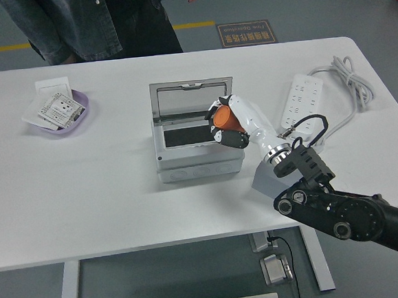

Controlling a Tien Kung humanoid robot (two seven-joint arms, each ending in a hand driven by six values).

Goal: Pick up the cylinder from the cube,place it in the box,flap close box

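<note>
The right hand (230, 124) is closed around the orange cylinder (225, 119), fingers wrapped about its body so that one orange end pokes out toward the left. It holds the piece over the right part of the grey box (197, 148), just above the dark opening, with the cylinder lying tilted rather than upright. That tilt looks like a result of the arm reaching in from the near right corner of the bench (106, 198), the wrist angled up and to the left so the hand can clear the box's front wall.

The box sits at the middle of the bench with its hinged lid (191, 98) standing open toward the far edge, which leaves the opening free from the near side, where the arm comes in. The grey cube (263, 180) lies near the right front of the box, partly hidden behind the forearm, its top now bare.

By my judgement the carry is nearly done and the release into the box is the step in hand; the lid remains to be flapped down afterwards.

A white power strip (303, 101) with its cable lies toward the far right corner, a purple dish (80, 114) of cards toward the far left corner. A person (99, 22) stands at the far edge, touching nothing on the bench. The left arm is out of view.
</note>
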